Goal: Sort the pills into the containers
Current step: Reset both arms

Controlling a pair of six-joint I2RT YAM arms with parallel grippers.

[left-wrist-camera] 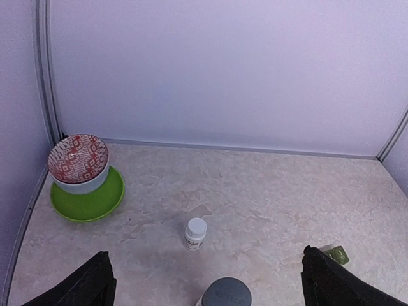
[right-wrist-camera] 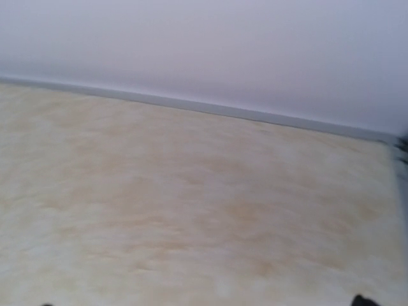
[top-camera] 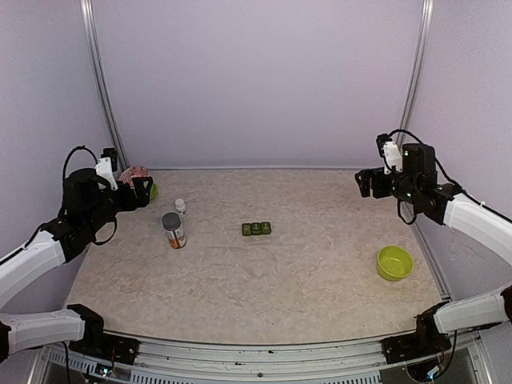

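While both bottles [top-camera: 174,230] [top-camera: 181,207] stand capped beside the pill organizer [top-camera: 256,229], we cannot judge sorting progress; left fingers [left-wrist-camera: 95,284] spread, right fingers spread too.

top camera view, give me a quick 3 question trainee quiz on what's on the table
1. True or false: the patterned bowl sits on the green plate.
2. Which stands nearer the green pill organizer? A) small white bottle B) grey-capped bottle C) small green bowl
3. Fill in: the left gripper is ____ and holds nothing.

Key
1. True.
2. B.
3. Open; its fingers stand wide apart in the left wrist view.
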